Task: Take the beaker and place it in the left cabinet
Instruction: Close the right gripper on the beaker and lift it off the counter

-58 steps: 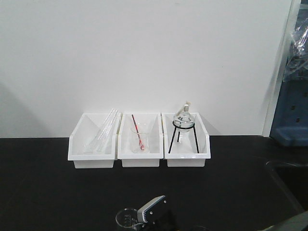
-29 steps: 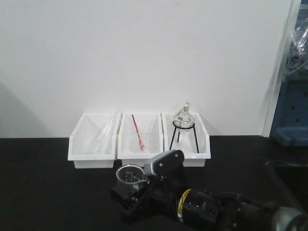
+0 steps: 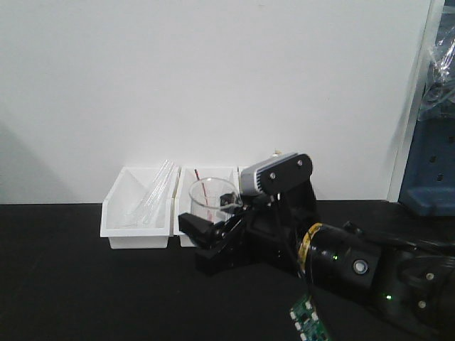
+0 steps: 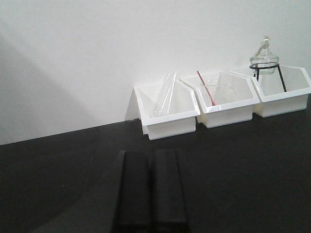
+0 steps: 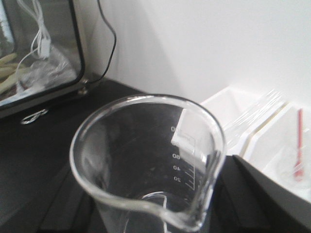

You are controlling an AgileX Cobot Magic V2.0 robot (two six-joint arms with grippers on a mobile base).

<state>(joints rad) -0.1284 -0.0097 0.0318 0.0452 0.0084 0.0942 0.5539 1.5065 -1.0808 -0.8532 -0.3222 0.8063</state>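
Note:
In the front view the clear glass beaker hangs upright above the black table, in front of the middle white bin. My right gripper is shut on its lower body, one black finger on each side. The right wrist view looks down into the beaker, with its spout near the camera and white graduation marks on the far wall; a black finger presses its right side. My left gripper hovers low over the table, shut with nothing in it. The left cabinet is in view at the left of the right wrist view.
Three white bins stand against the wall: glass tubes in the left one, a beaker with a red rod in the middle, a round flask on a black stand in the right. The left cabinet, a dark-framed glass box, stands left of the right gripper.
The right arm has risen from the bottom edge of the front view, carrying the beaker up and slightly right until it hides part of the middle bin and most of the right one.

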